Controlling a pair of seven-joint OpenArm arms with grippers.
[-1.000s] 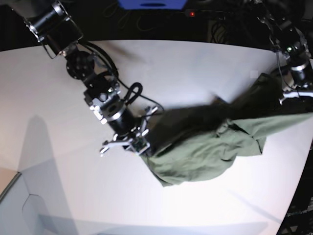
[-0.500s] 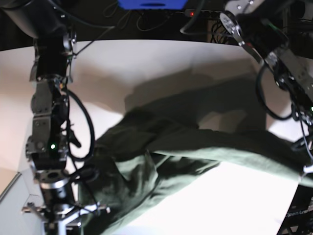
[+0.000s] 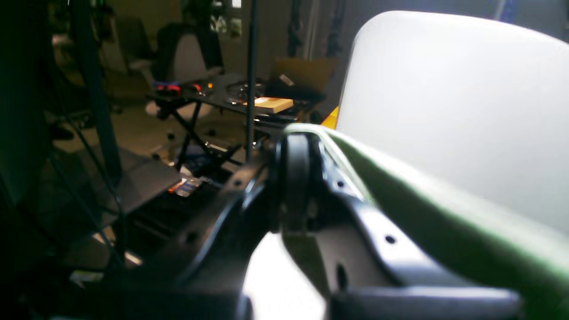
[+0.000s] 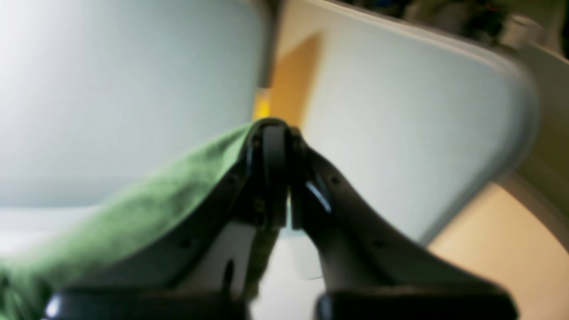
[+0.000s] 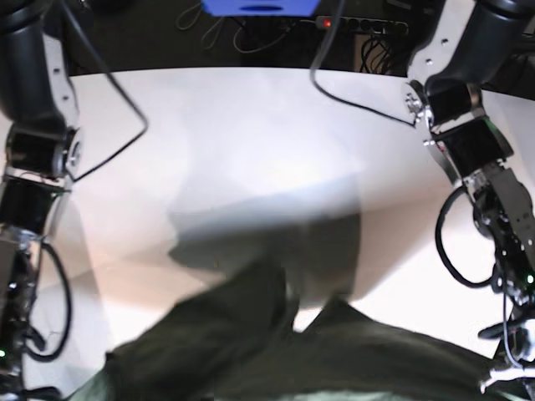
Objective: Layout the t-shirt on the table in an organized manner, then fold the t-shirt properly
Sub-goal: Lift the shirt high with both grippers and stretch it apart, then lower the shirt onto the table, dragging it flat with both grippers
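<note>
Both hands are clamped tight on the t-shirt (image 5: 276,351): the left hand (image 3: 295,178) pinches an olive edge that trails off to its right, the right hand (image 4: 275,173) grips cloth falling away to its left. The shirt hangs stretched between them over the white tabletop (image 5: 251,125).

Base overhead; wrist views close, sharing t-shirt (image 5: 276,351).
</note>
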